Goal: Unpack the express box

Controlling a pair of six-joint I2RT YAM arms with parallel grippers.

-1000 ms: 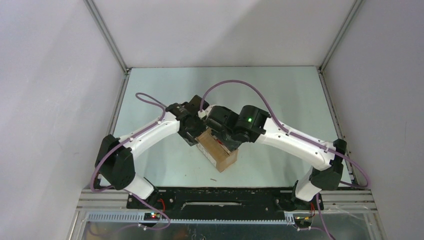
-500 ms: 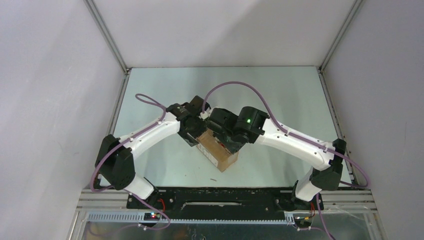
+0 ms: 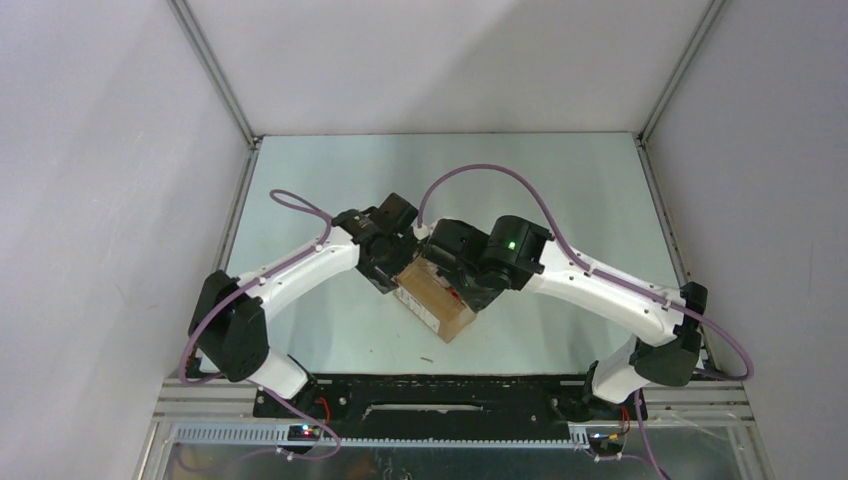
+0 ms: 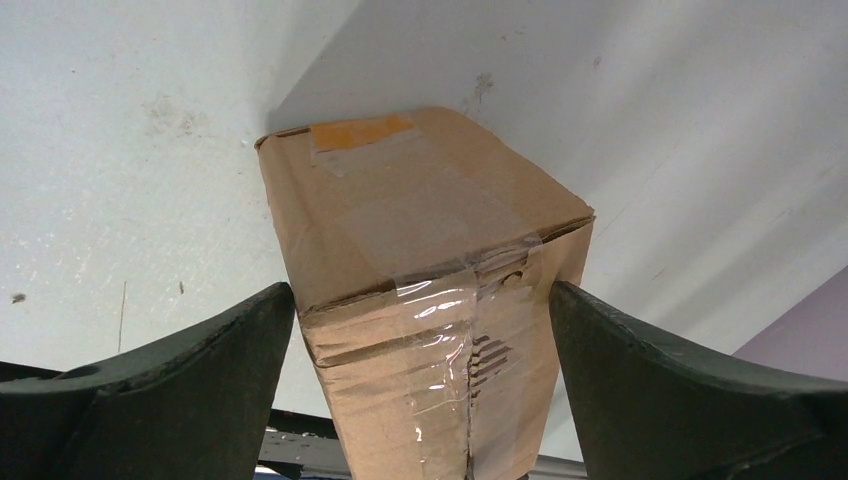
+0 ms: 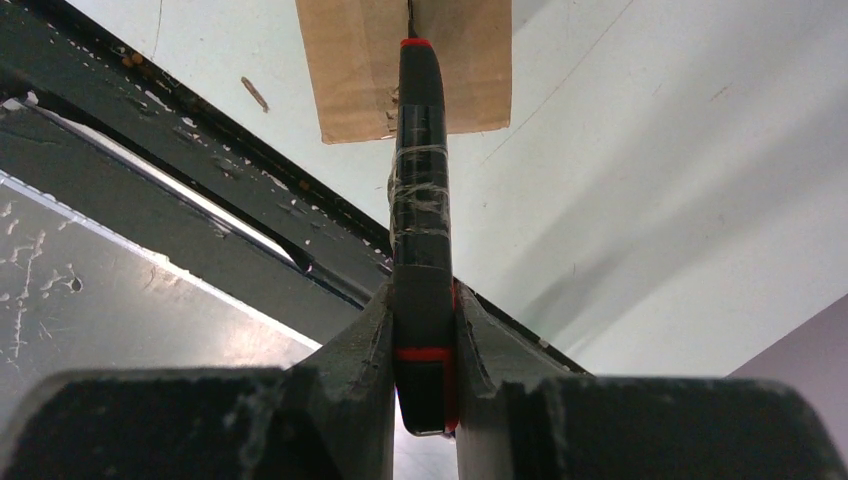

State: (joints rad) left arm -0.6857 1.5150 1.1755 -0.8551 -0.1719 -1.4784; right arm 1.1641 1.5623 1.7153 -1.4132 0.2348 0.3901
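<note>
A rectangular brown cardboard box [image 3: 437, 303] is lying askew near the middle of the pale, scuffed worktop [image 3: 560, 190], somewhat toward its near edge. Wrinkled clear tape [image 4: 435, 292] is running over its creased end, and its inside is staying hidden. The left end effector [image 4: 420, 300] is straddling that end, wide open, one dark finger on each side. The right end effector [image 5: 423, 300] is gripping a slim black-and-red knife [image 5: 421, 180], whose tip is lying against the cardboard.

White arms [image 3: 300, 268] with black joints, purple cables [image 3: 480, 170] (a green light [image 3: 512, 244] glows on one).
</note>
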